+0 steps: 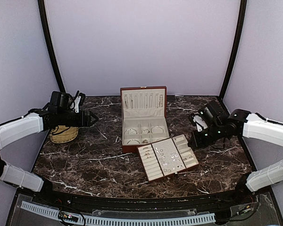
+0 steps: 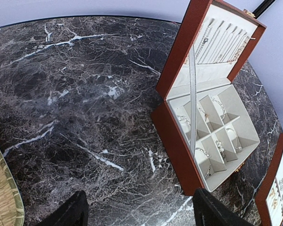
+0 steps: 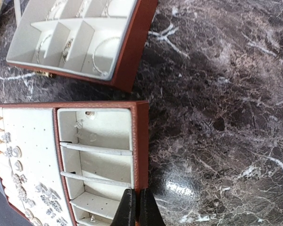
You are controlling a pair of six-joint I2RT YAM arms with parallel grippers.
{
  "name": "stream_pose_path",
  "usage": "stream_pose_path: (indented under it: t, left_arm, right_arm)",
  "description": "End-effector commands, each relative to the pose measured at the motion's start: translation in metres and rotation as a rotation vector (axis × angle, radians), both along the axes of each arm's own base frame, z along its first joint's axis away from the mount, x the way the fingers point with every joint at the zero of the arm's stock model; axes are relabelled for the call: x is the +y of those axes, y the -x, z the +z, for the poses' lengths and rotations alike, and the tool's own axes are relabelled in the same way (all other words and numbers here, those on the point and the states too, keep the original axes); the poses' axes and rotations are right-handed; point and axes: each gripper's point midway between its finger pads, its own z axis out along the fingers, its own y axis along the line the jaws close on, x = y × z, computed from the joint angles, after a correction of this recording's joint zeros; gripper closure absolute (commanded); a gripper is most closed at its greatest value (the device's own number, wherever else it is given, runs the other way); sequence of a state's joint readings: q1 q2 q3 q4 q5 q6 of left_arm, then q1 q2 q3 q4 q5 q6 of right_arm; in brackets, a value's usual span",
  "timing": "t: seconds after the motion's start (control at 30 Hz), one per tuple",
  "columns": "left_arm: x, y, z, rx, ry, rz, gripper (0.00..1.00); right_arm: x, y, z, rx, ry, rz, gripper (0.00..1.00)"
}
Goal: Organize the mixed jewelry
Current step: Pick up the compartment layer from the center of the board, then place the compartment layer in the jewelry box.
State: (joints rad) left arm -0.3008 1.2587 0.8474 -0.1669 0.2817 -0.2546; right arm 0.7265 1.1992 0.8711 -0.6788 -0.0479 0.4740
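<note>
Now the left pincer is wide open and empty, the right pincer shut on the edge of the cream slotted tray.

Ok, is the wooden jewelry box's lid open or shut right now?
Open. The lid stands upright at the back of the wooden jewelry box, its cream compartments exposed.

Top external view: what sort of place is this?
Probably a lab recording booth: plain lilac backdrop, a marble-look table with a staged wooden jewelry box, and two robot arms mounted at its near edge.
</note>
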Motion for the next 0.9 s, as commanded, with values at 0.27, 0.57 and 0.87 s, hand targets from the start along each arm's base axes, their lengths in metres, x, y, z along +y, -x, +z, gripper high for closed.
stream_pose_path:
  t: [0.27, 0.57, 0.87]
  left_arm:
    - [-0.001, 0.003, 0.004, -0.006, 0.017, -0.013, 0.22]
    - [-0.001, 0.005, 0.010, -0.021, 0.015, -0.020, 0.22]
    - [0.000, 0.005, 0.018, -0.042, 0.007, -0.028, 0.22]
  right_arm:
    - [0.021, -0.072, 0.033, -0.038, -0.034, -0.232, 1.00]
    - [0.039, -0.119, 0.034, -0.035, -0.014, -0.314, 1.00]
    - [0.050, -0.158, 0.035, -0.042, 0.044, -0.359, 1.00]
